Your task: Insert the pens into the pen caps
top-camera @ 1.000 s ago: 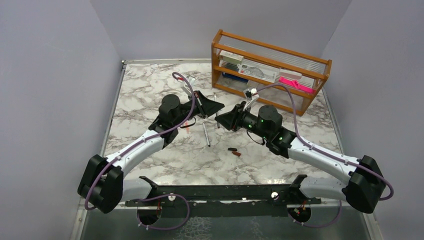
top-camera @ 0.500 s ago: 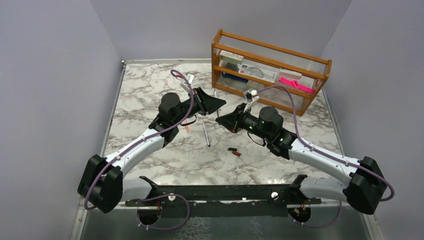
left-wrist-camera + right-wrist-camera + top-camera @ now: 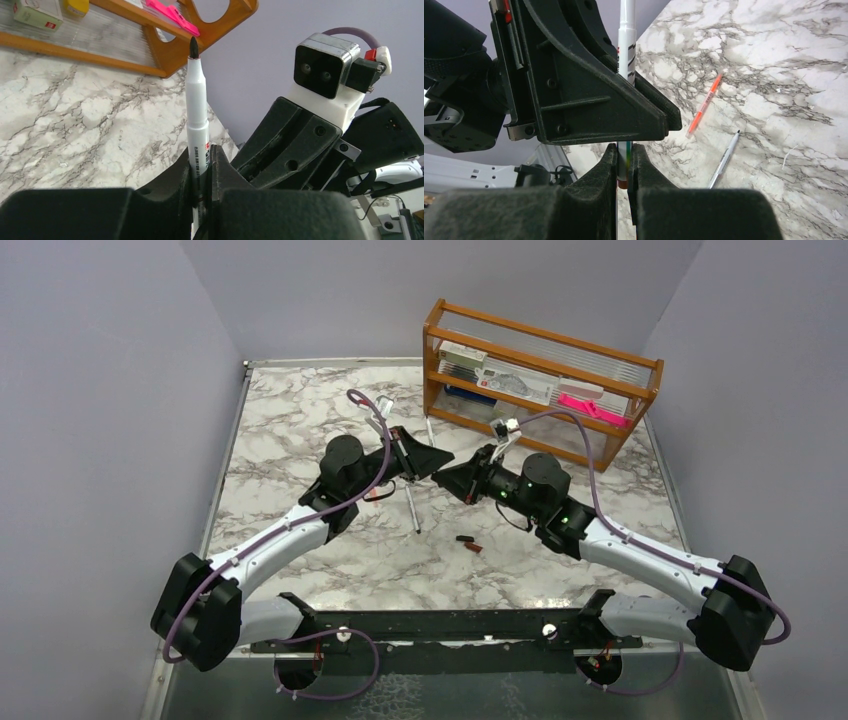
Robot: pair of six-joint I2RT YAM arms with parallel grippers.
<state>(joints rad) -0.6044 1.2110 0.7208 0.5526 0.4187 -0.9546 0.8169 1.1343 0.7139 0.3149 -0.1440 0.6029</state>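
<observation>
A white pen [image 3: 197,105] with a dark tip stands upright, my left gripper [image 3: 202,161] shut on its barrel. The same pen [image 3: 626,45] runs down behind the left gripper [image 3: 589,100] into my right gripper [image 3: 623,161], which is shut on its lower, reddish end. From above, the left gripper [image 3: 425,458] and the right gripper [image 3: 447,476] meet mid-table, with the pen [image 3: 430,427] rising between them. A silvery pen [image 3: 412,508] and an orange-red pen [image 3: 704,104] lie on the marble. A black pen cap [image 3: 463,539] and a dark red pen cap [image 3: 474,547] lie together nearer the front.
A wooden rack [image 3: 540,375] stands at the back right, holding small boxes and a bright pink strip [image 3: 592,407]. Purple walls close in the marble table [image 3: 290,420] on the left, back and right. A black rail [image 3: 440,625] carries both arm bases.
The two grippers have drawn closer together around the upright pen. The right jaws have closed on its lower end. The left gripper briefly loosened and closed again.
</observation>
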